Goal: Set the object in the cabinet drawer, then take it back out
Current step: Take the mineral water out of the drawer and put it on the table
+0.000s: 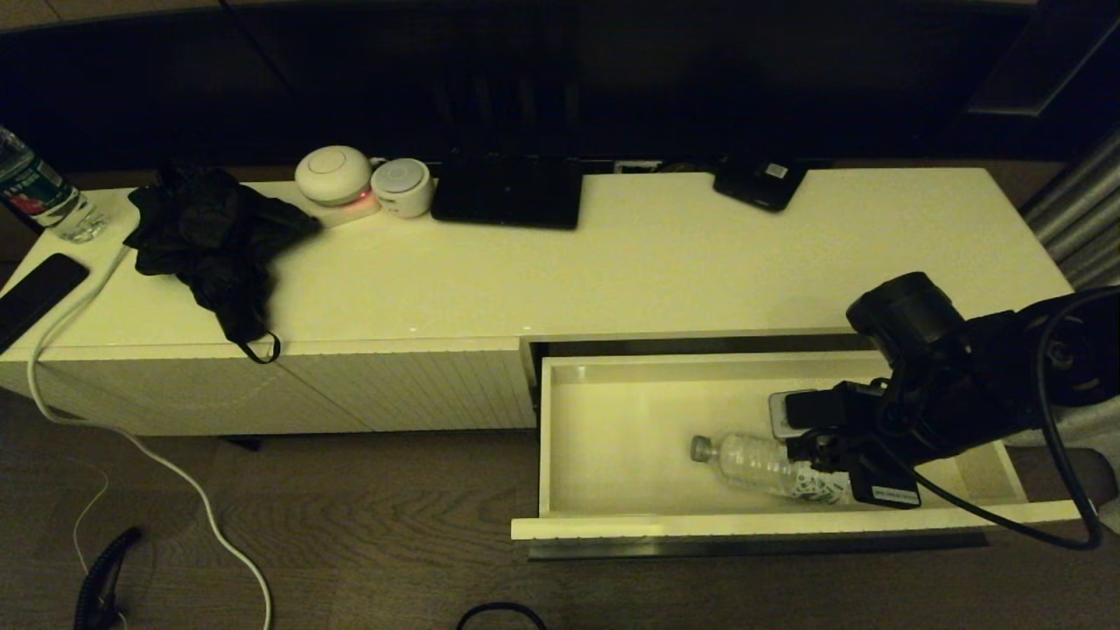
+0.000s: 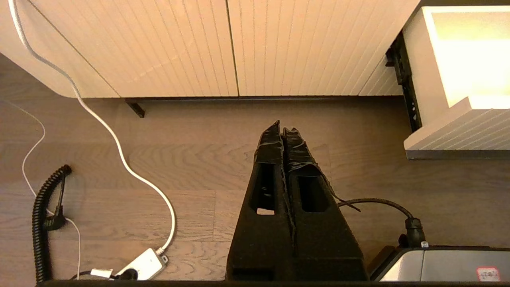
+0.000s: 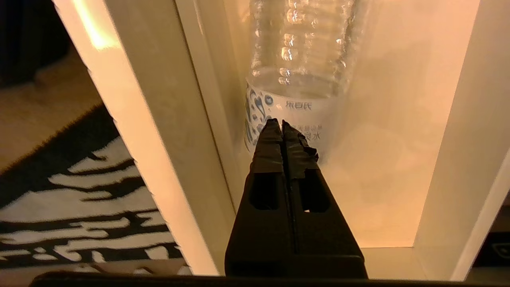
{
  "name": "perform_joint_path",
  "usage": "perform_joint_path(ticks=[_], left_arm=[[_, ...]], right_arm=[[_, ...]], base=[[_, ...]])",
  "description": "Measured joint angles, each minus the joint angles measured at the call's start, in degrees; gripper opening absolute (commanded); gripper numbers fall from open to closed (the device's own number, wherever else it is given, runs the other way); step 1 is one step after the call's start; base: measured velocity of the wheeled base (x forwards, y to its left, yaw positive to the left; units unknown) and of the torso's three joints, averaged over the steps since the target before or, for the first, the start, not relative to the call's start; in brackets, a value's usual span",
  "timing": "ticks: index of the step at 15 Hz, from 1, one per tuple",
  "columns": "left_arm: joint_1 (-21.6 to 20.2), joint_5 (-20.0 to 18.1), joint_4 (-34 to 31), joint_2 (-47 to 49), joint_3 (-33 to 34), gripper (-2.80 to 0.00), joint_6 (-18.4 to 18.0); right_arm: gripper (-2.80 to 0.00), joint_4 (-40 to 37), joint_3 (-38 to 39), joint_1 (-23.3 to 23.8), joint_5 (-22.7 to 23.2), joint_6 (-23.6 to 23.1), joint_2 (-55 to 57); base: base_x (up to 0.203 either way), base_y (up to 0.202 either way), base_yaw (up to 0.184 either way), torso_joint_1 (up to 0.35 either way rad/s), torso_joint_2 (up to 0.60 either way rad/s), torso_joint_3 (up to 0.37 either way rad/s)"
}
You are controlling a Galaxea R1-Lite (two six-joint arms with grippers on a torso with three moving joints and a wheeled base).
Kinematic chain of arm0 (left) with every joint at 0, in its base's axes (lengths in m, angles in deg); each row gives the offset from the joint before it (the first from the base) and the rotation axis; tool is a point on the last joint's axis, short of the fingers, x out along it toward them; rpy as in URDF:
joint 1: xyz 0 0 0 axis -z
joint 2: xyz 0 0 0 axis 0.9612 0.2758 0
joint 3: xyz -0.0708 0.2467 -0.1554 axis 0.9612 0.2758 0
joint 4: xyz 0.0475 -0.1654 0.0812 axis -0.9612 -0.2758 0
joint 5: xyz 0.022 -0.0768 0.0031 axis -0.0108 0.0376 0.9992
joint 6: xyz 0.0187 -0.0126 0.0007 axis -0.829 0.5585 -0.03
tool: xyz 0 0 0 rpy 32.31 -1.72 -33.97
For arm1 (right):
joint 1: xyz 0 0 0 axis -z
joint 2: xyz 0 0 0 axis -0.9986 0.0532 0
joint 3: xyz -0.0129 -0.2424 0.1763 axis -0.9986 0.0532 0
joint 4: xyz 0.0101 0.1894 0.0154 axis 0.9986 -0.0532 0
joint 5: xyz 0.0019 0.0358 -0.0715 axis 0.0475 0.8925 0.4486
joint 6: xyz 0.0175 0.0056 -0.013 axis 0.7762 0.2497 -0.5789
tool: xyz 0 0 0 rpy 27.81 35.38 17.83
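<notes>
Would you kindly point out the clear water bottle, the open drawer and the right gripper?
water bottle (image 1: 757, 464), head view, ribbed clear body.
drawer (image 1: 612, 525), head view, front rim.
right gripper (image 3: 282, 124), right wrist view, shut fingertips.

Dim room, wood-plank floor (image 1: 350, 542).

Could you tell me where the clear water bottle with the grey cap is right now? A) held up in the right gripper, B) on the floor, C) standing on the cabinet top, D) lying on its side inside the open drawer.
D: the bottle lies on its side in the open drawer, with the right gripper shut just above its label.
</notes>
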Motion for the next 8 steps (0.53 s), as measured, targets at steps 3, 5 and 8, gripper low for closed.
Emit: perform_joint_path(ticks=[3, 5, 8], left_arm=[[0.0, 0.0, 0.0, 0.0, 0.0, -2.80, 0.0], [0.0, 0.0, 0.0, 0.0, 0.0, -2.80, 0.0], [0.0, 0.0, 0.0, 0.0, 0.0, -2.80, 0.0]], right_arm=[[-2.80, -0.6, -0.4, 0.7, 0.1, -0.5, 0.1], [-1.24, -0.5, 0.0, 0.8, 0.2, -0.6, 0.0], [0.00, -0.5, 0.7, 0.8, 0.3, -1.5, 0.0]], base=[[0.000, 0.000, 0.000, 0.000, 0.00, 0.000], [0.000, 0.000, 0.000, 0.000, 0.00, 0.000], [0.000, 0.000, 0.000, 0.000, 0.00, 0.000]])
